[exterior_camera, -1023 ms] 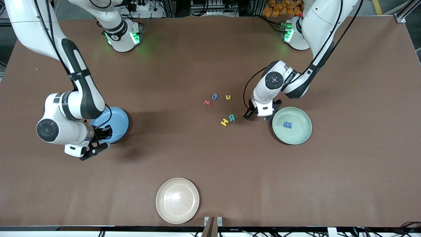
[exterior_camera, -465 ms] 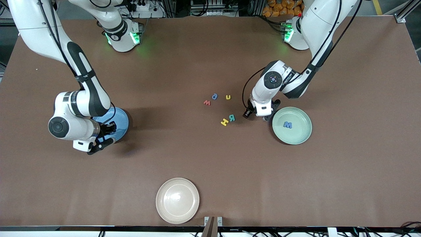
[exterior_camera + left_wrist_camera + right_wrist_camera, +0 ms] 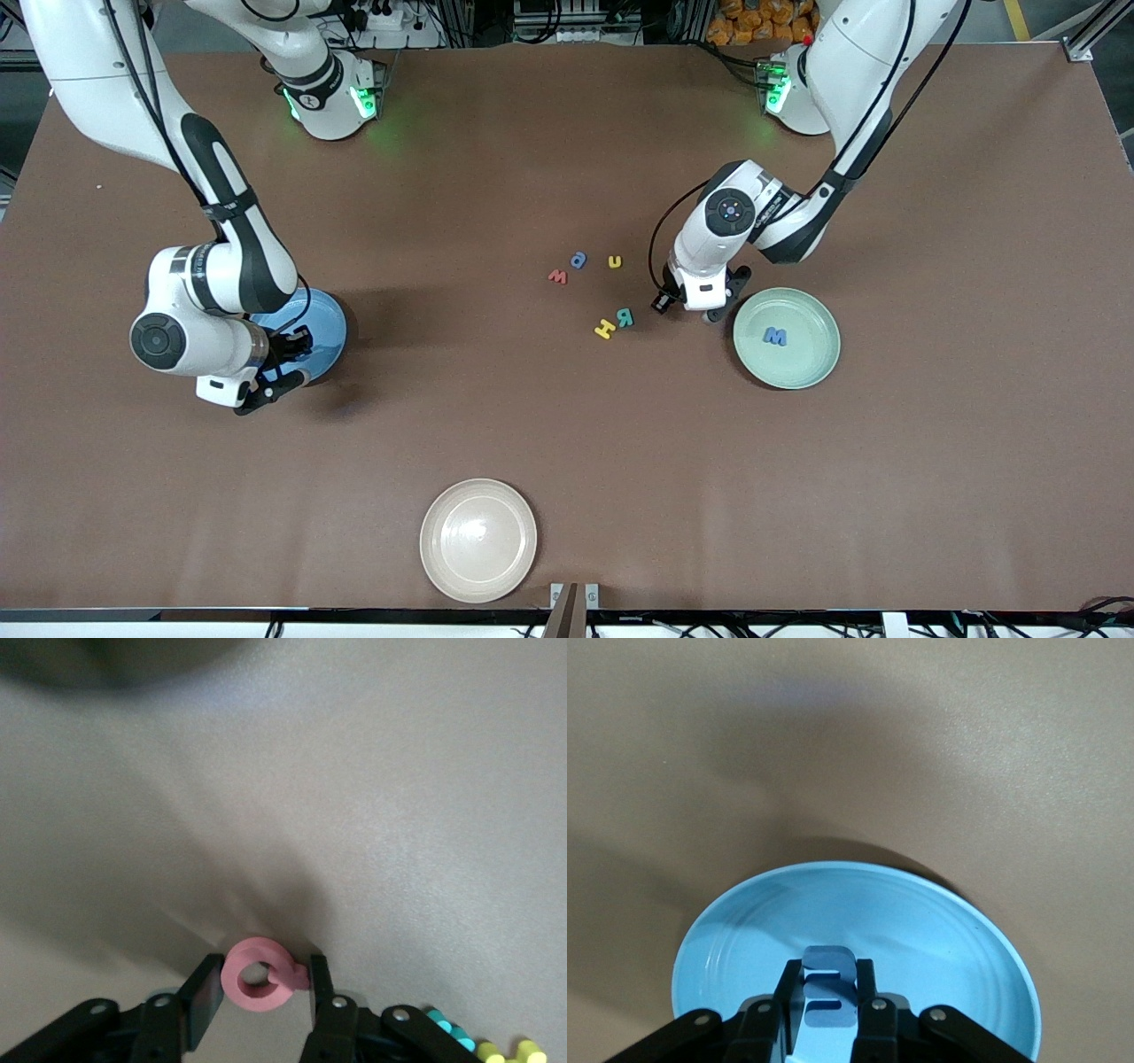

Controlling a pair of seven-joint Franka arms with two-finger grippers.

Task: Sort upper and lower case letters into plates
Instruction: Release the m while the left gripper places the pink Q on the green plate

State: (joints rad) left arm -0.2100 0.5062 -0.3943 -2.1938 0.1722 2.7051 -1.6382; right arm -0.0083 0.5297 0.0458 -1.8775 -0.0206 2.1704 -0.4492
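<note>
My left gripper (image 3: 698,310) is low over the table beside the pale green plate (image 3: 811,372), which holds a blue M (image 3: 775,336). In the left wrist view its gripper (image 3: 264,994) is closing on a pink-red round letter with a short stem (image 3: 257,974). My right gripper (image 3: 280,365) is over the middle of the blue plate (image 3: 324,321). In the right wrist view that gripper (image 3: 829,1012) is shut on a blue letter (image 3: 829,970) over the blue plate (image 3: 744,908). A red w (image 3: 557,276), a blue letter (image 3: 578,260), a yellow u (image 3: 614,261), a teal R (image 3: 625,317) and a yellow H (image 3: 604,329) lie mid-table.
A cream-white plate (image 3: 478,540) sits near the table's front edge. The teal (image 3: 447,1028) and yellow (image 3: 509,1052) letters show at the edge of the left wrist view. Both arm bases stand along the table's back edge.
My right gripper moved with the blue letter toward the blue plate, then held still. My left gripper shifted slightly away from the green plate toward the loose letters.
</note>
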